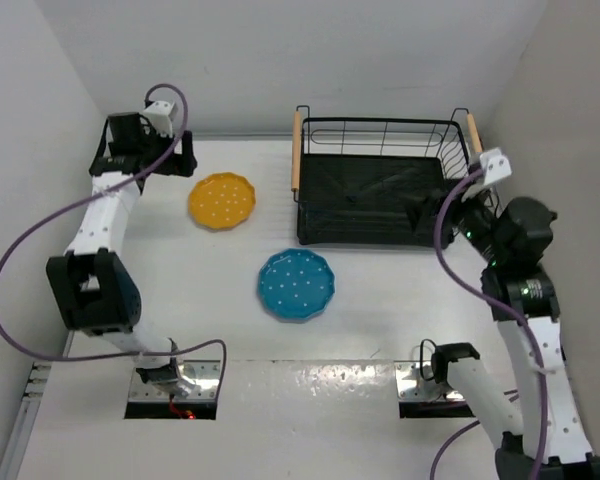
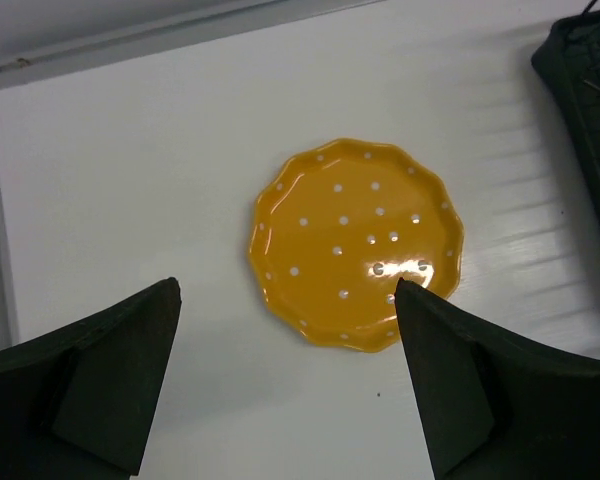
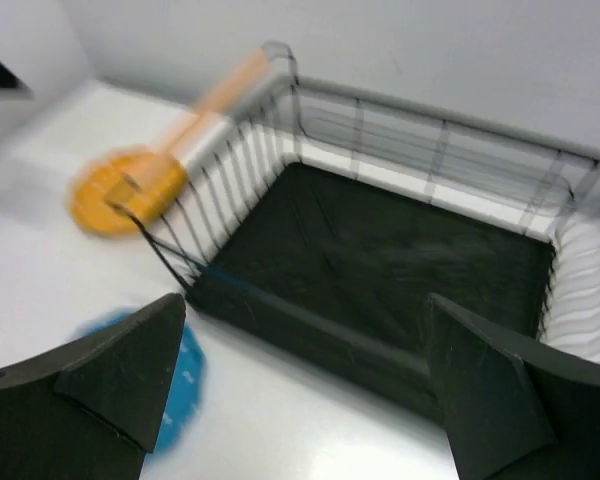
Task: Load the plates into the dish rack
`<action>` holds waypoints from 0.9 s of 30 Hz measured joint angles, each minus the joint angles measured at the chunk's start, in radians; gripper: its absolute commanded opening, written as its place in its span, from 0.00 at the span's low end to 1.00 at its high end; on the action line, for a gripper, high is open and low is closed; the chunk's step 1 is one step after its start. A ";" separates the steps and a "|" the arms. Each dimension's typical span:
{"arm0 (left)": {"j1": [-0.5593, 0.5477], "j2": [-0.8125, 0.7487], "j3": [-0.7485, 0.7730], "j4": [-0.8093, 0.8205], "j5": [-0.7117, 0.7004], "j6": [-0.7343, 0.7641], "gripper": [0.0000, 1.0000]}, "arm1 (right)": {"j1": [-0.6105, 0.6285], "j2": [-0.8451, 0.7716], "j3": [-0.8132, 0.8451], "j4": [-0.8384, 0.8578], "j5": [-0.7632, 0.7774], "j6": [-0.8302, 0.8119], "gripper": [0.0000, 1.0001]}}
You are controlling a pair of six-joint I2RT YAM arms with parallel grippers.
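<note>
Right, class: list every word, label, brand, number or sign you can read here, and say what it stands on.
None: no readable text in any view.
The yellow plate and the teal plate bear only white dots.
The dish rack shows no label; the right wrist view is blurred.

The yellow-orange plate (image 1: 221,200) and the teal blue plate (image 1: 296,284) are both showing scattered white dots, while the dish rack (image 1: 370,195) is showing black wire and a black base, its handles (image 1: 297,150) pale wood, the table (image 1: 380,310) plain white.
</note>
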 measured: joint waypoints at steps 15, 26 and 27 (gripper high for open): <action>0.074 0.741 0.655 -0.475 0.022 -0.030 0.74 | -0.009 0.447 0.431 -0.116 0.052 0.240 0.88; 0.048 0.835 0.663 -0.463 -0.011 -0.029 0.43 | -0.004 0.232 0.254 -0.048 0.087 0.243 0.86; 0.048 0.837 0.655 -0.457 -0.013 -0.027 0.40 | -0.002 0.228 0.247 -0.044 0.093 0.249 0.86</action>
